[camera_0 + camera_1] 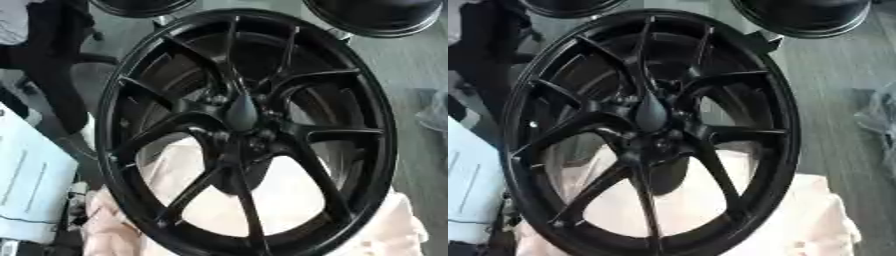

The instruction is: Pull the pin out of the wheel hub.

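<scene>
Left eye view: one black multi-spoke wheel [245, 135], standing tilted and filling most of the picture; its lower rim rests on a pale pinkish cloth [385, 225] that shows through the gaps between the spokes; the cloth is what carries it, and the wheel sits over the cloth's middle, reaching past its far edge.

Hub [242, 117]: dark, at the meeting of the spokes; a tapered dark piece [651, 114] stands at its centre, which may be the pin, though I cannot tell for certain; small bolt holes ring it.

Hands: neither the left nor the right hand shows in either view; how far they are open, or whether they hold anything, cannot be told.

Surroundings: parts of two further dark wheels [376, 17] at the far edge of the picture; a white sheet or panel [31, 175] at the left; grey floor [411, 70] to the right.

Handling note, as judgement: if that centre piece is the pin, it is best taken near its outer end and drawn straight along the hub's axis, not sideways; the wheel leans, so it may shift on the cloth unless steadied at the rim.
</scene>
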Controlling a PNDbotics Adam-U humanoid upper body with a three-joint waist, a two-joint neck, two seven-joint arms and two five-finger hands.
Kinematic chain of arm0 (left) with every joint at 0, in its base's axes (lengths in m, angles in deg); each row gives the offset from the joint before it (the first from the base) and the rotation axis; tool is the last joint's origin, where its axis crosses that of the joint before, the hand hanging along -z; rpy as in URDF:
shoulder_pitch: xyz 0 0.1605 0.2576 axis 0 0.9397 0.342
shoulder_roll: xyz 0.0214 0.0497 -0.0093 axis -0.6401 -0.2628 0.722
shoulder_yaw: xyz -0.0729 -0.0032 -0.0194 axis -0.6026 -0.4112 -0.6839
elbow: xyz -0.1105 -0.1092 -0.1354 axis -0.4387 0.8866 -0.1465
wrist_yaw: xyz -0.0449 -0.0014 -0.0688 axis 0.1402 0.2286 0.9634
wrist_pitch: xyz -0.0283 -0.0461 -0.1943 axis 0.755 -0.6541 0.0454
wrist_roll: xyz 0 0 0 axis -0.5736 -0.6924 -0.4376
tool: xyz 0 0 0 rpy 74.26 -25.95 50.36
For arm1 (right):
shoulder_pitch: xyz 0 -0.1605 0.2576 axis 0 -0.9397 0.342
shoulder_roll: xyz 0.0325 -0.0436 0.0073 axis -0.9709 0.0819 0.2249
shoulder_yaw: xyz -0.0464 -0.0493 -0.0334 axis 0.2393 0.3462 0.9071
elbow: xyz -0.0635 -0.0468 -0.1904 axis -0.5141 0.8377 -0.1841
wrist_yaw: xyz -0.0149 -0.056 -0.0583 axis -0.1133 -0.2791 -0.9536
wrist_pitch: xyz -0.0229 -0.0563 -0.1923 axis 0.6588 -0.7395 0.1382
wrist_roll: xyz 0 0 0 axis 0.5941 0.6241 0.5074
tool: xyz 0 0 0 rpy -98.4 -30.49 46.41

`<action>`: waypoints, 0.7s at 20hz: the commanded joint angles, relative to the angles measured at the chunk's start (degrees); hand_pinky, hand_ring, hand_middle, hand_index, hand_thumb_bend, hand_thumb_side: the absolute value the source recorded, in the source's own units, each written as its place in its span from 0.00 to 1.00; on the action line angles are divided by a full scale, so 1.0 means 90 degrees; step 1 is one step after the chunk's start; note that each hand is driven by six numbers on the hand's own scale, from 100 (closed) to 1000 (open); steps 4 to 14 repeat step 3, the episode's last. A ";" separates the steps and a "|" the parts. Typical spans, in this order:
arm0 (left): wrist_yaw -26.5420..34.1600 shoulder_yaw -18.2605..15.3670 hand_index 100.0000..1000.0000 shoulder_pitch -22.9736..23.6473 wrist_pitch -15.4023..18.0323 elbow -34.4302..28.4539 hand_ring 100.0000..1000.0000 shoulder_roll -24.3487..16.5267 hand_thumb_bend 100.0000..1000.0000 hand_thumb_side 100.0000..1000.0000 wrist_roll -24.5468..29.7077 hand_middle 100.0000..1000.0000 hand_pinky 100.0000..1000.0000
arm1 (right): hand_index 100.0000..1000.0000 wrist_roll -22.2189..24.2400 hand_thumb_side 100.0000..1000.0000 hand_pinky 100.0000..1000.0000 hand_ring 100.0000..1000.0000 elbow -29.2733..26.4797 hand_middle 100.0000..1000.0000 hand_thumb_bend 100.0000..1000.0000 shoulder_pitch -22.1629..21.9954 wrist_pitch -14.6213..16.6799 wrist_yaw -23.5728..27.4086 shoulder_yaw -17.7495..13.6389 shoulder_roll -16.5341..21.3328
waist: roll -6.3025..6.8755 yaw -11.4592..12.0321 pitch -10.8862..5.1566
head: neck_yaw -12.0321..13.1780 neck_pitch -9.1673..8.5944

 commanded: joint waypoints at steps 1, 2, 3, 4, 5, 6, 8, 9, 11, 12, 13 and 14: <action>-0.0038 0.0017 0.67 -0.0071 0.0005 -0.0152 0.78 -0.0071 0.27 0.58 0.0054 0.69 0.56 | 0.81 0.0131 0.41 0.89 0.72 0.0197 0.71 0.01 0.0286 -0.0099 0.0208 0.0189 -0.0021 | 0.0010 0.0021 -0.0186 | -0.0021 -0.0065; -0.0042 0.0025 0.68 -0.0075 0.0008 -0.0154 0.78 -0.0065 0.27 0.58 0.0064 0.69 0.56 | 0.81 0.0166 0.42 0.89 0.72 0.0286 0.71 0.01 0.0379 -0.0106 0.0225 0.0243 -0.0068 | 0.0011 0.0030 -0.0188 | -0.0023 -0.0067; -0.0048 0.0033 0.68 -0.0078 0.0012 -0.0156 0.78 -0.0059 0.27 0.58 0.0073 0.70 0.56 | 0.81 0.0198 0.42 0.89 0.72 0.0371 0.72 0.00 0.0464 -0.0102 0.0238 0.0290 -0.0118 | 0.0013 0.0038 -0.0189 | -0.0022 -0.0072; -0.0048 0.0033 0.68 -0.0078 0.0012 -0.0156 0.78 -0.0059 0.27 0.58 0.0073 0.70 0.56 | 0.81 0.0198 0.42 0.89 0.72 0.0371 0.72 0.00 0.0464 -0.0102 0.0238 0.0290 -0.0118 | 0.0013 0.0038 -0.0189 | -0.0022 -0.0072; -0.0048 0.0033 0.68 -0.0078 0.0012 -0.0156 0.78 -0.0059 0.27 0.58 0.0073 0.70 0.56 | 0.81 0.0198 0.42 0.89 0.72 0.0371 0.72 0.00 0.0464 -0.0102 0.0238 0.0290 -0.0118 | 0.0013 0.0038 -0.0189 | -0.0022 -0.0072; -0.0048 0.0033 0.68 -0.0078 0.0012 -0.0156 0.78 -0.0059 0.27 0.58 0.0073 0.70 0.56 | 0.81 0.0198 0.42 0.89 0.72 0.0371 0.72 0.00 0.0464 -0.0102 0.0238 0.0290 -0.0118 | 0.0013 0.0038 -0.0189 | -0.0022 -0.0072; -0.0048 0.0033 0.68 -0.0078 0.0012 -0.0156 0.78 -0.0059 0.27 0.58 0.0073 0.70 0.56 | 0.81 0.0198 0.42 0.89 0.72 0.0371 0.72 0.00 0.0464 -0.0102 0.0238 0.0290 -0.0118 | 0.0013 0.0038 -0.0189 | -0.0022 -0.0072; -0.0048 0.0033 0.68 -0.0078 0.0012 -0.0156 0.78 -0.0059 0.27 0.58 0.0073 0.70 0.56 | 0.81 0.0198 0.42 0.89 0.72 0.0371 0.72 0.00 0.0464 -0.0102 0.0238 0.0290 -0.0118 | 0.0013 0.0038 -0.0189 | -0.0022 -0.0072; -0.0048 0.0033 0.68 -0.0078 0.0012 -0.0156 0.78 -0.0059 0.27 0.58 0.0073 0.70 0.56 | 0.81 0.0198 0.42 0.89 0.72 0.0371 0.72 0.00 0.0464 -0.0102 0.0238 0.0290 -0.0118 | 0.0013 0.0038 -0.0189 | -0.0022 -0.0072; -0.0048 0.0033 0.68 -0.0078 0.0012 -0.0156 0.78 -0.0059 0.27 0.58 0.0073 0.70 0.56 | 0.81 0.0198 0.42 0.89 0.72 0.0371 0.72 0.00 0.0464 -0.0102 0.0238 0.0290 -0.0118 | 0.0013 0.0038 -0.0189 | -0.0022 -0.0072; -0.0048 0.0033 0.68 -0.0078 0.0012 -0.0156 0.78 -0.0059 0.27 0.58 0.0073 0.70 0.56 | 0.81 0.0198 0.42 0.89 0.72 0.0371 0.72 0.00 0.0464 -0.0102 0.0238 0.0290 -0.0118 | 0.0013 0.0038 -0.0189 | -0.0022 -0.0072; -0.0048 0.0033 0.68 -0.0078 0.0012 -0.0156 0.78 -0.0059 0.27 0.58 0.0073 0.70 0.56 | 0.81 0.0198 0.42 0.89 0.72 0.0371 0.72 0.00 0.0464 -0.0102 0.0238 0.0290 -0.0118 | 0.0013 0.0038 -0.0189 | -0.0022 -0.0072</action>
